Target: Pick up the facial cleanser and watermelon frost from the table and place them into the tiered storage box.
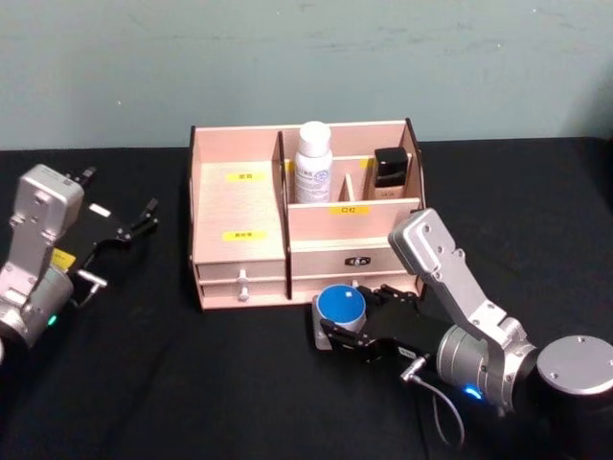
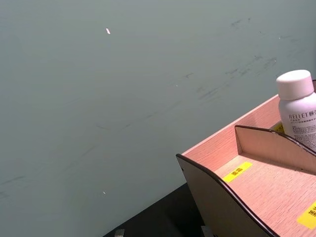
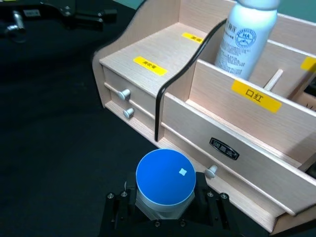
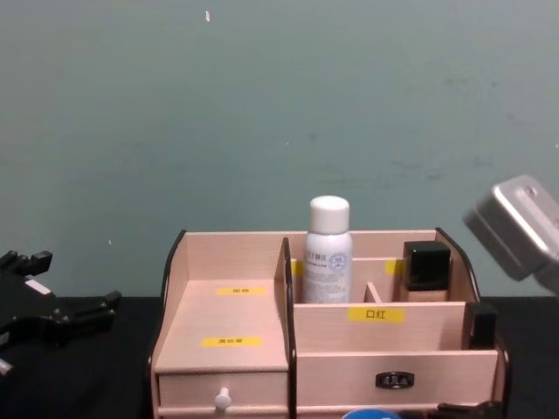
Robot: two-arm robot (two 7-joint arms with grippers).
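My right claw [image 1: 347, 314] is clamped on the jar [image 3: 165, 178] by its sides, lid up, for level transfer into the box [image 1: 215, 206] just behind. My left claw [image 1: 120, 244] sits wide, parked clear.

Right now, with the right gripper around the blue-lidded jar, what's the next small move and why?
Probably lift straight up. The right gripper looks closed on the blue-lidded jar, low before the tiered storage box's drawer fronts, so it must clear them first. The left gripper sits open at far left.
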